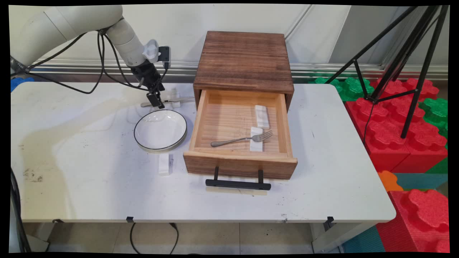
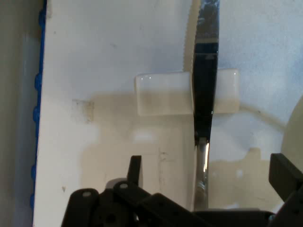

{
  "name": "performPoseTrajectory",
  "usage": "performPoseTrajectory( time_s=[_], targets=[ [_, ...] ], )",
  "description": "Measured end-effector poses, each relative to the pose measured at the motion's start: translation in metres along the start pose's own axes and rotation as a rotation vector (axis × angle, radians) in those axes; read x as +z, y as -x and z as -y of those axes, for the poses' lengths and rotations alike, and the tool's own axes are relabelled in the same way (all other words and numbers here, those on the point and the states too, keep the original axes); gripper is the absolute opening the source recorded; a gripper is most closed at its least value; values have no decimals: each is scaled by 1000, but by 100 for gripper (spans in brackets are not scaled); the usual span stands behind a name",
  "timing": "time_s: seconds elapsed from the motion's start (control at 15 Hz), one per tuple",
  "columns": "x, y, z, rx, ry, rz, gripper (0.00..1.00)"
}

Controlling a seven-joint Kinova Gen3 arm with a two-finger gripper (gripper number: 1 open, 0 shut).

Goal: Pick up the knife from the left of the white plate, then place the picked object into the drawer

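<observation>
My gripper (image 1: pixel 155 101) hangs low over the table behind a white plate with a black rim (image 1: pixel 160 129). It is open, and its two fingers stand on either side of the handle of a table knife (image 1: pixel 146 104). In the hand view the knife (image 2: pixel 204 94) runs up the picture between the fingers (image 2: pixel 135 169), and its blade lies across a small white rest (image 2: pixel 163 93). The gripper (image 2: pixel 208 172) does not touch the knife. The plate's rim (image 2: pixel 296 127) shows at the right edge.
A wooden box (image 1: pixel 244 61) stands to the right with its drawer (image 1: pixel 239 163) pulled out. In the drawer a fork (image 1: pixel 236 139) lies on a white rest (image 1: pixel 256 144), with another rest (image 1: pixel 261 116) behind it. A third rest (image 1: pixel 165 164) lies in front of the plate. A black tripod (image 1: pixel 394 71) and red foam blocks (image 1: pixel 391 136) stand off the table's right end.
</observation>
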Motion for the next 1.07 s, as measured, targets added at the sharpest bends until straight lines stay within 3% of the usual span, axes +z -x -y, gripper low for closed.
performPoseTrajectory(
  time_s=[0.53, 0.6, 1.07],
  targets=[
    [7, 3, 3, 0, 17, 10, 100],
    [7, 3, 3, 0, 19, 10, 0],
    [10, 6, 4, -1, 23, 11, 0]
  ],
)
